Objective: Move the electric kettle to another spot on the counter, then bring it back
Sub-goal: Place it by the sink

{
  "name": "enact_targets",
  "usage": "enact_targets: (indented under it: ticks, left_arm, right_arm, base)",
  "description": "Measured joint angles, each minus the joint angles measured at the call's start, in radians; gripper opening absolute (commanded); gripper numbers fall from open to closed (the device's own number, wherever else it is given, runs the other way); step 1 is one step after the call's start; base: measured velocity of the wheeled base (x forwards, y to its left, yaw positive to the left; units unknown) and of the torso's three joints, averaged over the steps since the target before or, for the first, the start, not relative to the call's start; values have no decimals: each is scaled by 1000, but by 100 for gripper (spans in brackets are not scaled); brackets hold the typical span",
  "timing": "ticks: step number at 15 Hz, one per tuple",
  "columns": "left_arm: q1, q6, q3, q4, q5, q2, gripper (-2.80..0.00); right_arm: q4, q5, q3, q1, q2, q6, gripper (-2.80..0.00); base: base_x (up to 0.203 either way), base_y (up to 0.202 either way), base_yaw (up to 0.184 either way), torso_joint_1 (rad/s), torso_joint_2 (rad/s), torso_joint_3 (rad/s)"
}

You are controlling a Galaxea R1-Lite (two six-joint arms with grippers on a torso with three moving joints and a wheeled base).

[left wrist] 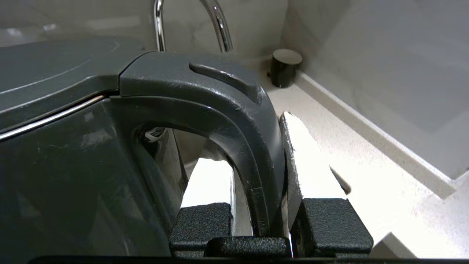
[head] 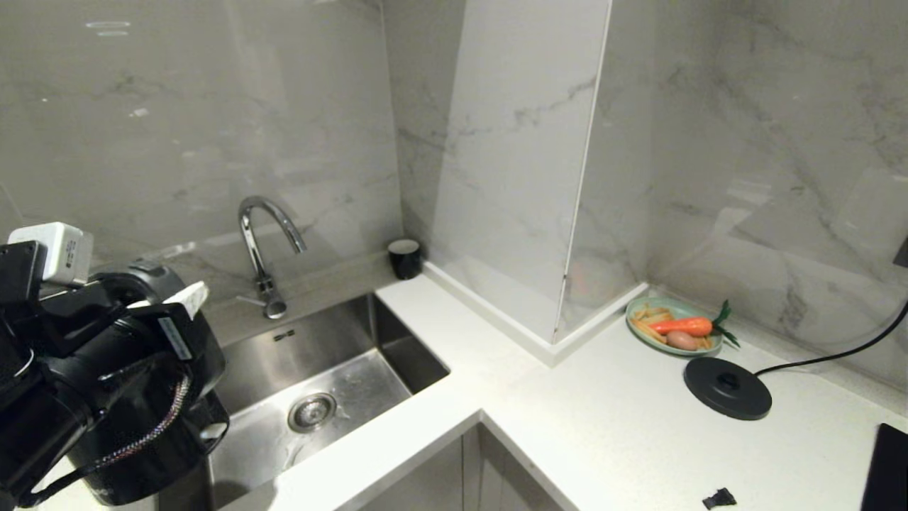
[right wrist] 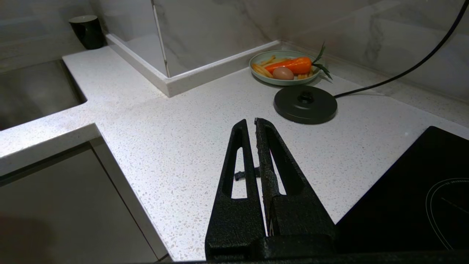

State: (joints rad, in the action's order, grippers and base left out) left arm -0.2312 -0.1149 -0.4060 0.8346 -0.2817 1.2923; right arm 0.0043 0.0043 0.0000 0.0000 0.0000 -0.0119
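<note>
Glossy black electric kettle [head: 142,397] — white-speckled counter [head: 610,426].

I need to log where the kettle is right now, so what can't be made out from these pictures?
- Head view: the kettle bottom is just inside the picture's edge, and the left gripper and arm cover much of its body, so whether it rests on the counter is hidden.
- Left wrist view: the kettle fills the left of the picture, spout unseen.
- Right wrist view: the kettle is out of frame.

My rig: matte black arms with wedge fingers

At eight o'clock in my head view, the black left arm [head: 42,397] carries a white box-shaped module [head: 60,250], a braided cable [head: 152,426] and white-tipped fingers [left wrist: 311,161]; the right gripper [right wrist: 254,126] has rough black slotted fingers.
</note>
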Motion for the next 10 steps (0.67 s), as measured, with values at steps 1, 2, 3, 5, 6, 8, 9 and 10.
enact_targets:
  ticks: [1, 2, 3, 5, 6, 8, 9, 10]
  left_arm:
    - [54, -1, -6, 9, 55, 12, -280]
    - [103, -1, -15, 18, 107, 27, -280]
    - [147, -1, -29, 21, 150, 45, -280]
    - [210, -1, -61, 28, 206, 95, -280]
    - [237, -1, -78, 44, 229, 128, -280]
    - [281, 2, -108, 101, 261, 198, -280]
    - [303, 4, -126, 143, 278, 241, -280]
    - [322, 8, -140, 180, 297, 280, -280]
  right_arm:
    - [0, 0, 0, 0, 0, 0, -280]
    - [0, 0, 0, 0, 0, 0, -280]
    - [0, 0, 0, 0, 0, 0, -280]
    - [0, 0, 0, 0, 0, 0, -280]
    - [0, 0, 0, 0, 0, 0, -280]
    - [0, 0, 0, 0, 0, 0, -280]
    - [0, 0, 0, 0, 0, 0, -280]
    - [0, 0, 0, 0, 0, 0, -280]
  base:
    - [0, 0, 0, 0, 0, 0]
    - [0, 0, 0, 0, 0, 0]
    - [0, 0, 0, 0, 0, 0]
    - [0, 0, 0, 0, 0, 0]
    - [0, 0, 0, 0, 0, 0]
    - [0, 0, 0, 0, 0, 0]
    - [0, 0, 0, 0, 0, 0]
    - [0, 0, 0, 0, 0, 0]
